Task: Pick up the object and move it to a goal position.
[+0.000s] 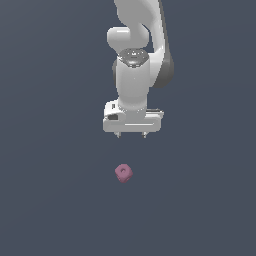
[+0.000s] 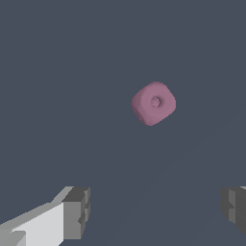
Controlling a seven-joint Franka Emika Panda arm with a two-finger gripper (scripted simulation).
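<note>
Nearest the wrist camera, two grey fingertip pads [image 2: 77, 214] are framing the lower corners of that view, one on a white finger and the other barely entering at the opposite edge, with a wide stretch of bare surface lying between them. That gap is showing the pincer [image 2: 156, 214] standing open and holding nothing. Beyond the pads, the object [image 2: 153, 103] is sitting alone on the flat slate-grey worktop [image 2: 57, 72], a small pink-mauve blocky piece with rounded, bevelled corners and a round dimple facing up toward the wrist camera. It is lying well apart from both pads, not between them.

From the exterior view, the white arm [image 1: 134, 75] is reaching down from the top of the picture, its wrist pointing straight at the worktop [image 1: 50, 200]. The pincer [image 1: 131, 135] is hanging under the wide white hand, with only two short dark fingertips [image 1: 118, 134] poking below it, set far apart. The object [image 1: 123, 172] is resting below the pincer in that view, clear of the fingertips and slightly toward the exterior view's left of the hand's centre. It is looking much smaller than the hand above it. Nothing is touching the piece, and the grey surface around it is appearing plain and uniform.
</note>
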